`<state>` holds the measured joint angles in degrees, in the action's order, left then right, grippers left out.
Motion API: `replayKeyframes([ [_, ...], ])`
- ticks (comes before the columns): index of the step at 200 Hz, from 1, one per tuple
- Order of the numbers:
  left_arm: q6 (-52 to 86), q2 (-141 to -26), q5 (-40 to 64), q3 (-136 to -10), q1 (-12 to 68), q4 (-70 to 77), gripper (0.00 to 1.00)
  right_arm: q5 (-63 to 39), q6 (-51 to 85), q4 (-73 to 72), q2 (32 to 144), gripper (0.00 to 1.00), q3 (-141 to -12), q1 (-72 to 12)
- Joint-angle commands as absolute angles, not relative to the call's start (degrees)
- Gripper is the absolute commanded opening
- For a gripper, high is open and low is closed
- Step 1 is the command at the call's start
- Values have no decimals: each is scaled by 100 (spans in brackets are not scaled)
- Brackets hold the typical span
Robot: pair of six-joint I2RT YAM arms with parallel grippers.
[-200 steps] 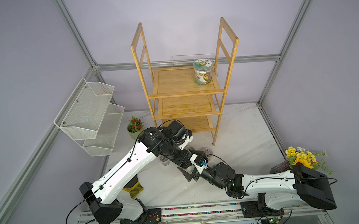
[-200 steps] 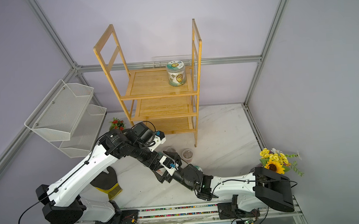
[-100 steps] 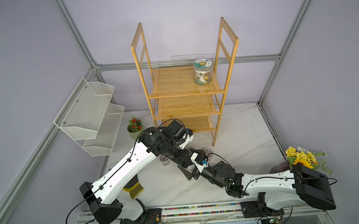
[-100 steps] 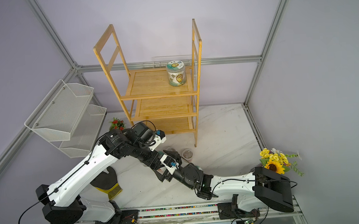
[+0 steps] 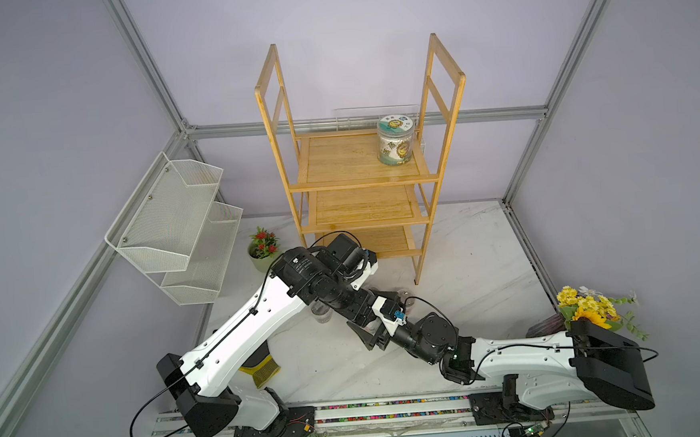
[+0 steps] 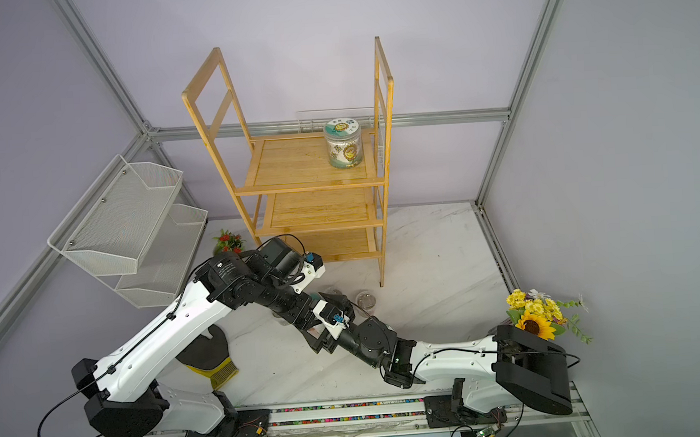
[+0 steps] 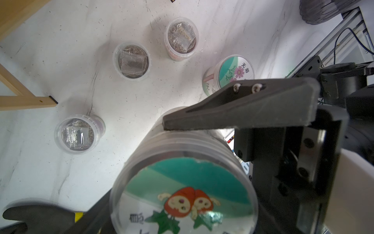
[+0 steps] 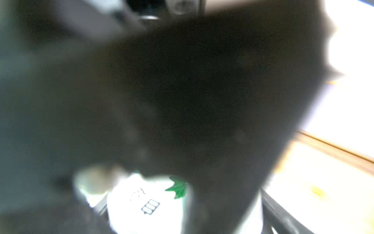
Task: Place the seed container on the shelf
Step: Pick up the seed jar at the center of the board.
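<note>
Both top views are bright and even, with soft light that seems to come from overhead and no hard glare. Faint, soft-edged shadows lie on the table beneath the arms. The posts splay outward toward the edges, that's the wide lens stretching things. In the left wrist view the table gleams white, close to washed out; the small tubs are crisp, and the jar right at the lens is a touch soft. The right wrist view is mostly blur: a dark shape fills most of it, there's a fairly sharp bit of label, and the white is blown out along one edge.
</note>
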<state>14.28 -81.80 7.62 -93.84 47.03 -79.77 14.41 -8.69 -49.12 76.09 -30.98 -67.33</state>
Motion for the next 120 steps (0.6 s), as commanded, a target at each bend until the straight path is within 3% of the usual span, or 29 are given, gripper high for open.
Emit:
replayKeyframes([
  [1, 1384, -8262, 994, -9378, 4794, -8130, 69, 1643, -799, -5371, 7611, 97, -3376, -6610],
  [120, 1380, -8171, 915, -9435, 4786, -8172, 69, 1717, -721, -5258, 7657, 97, -3372, -6599],
])
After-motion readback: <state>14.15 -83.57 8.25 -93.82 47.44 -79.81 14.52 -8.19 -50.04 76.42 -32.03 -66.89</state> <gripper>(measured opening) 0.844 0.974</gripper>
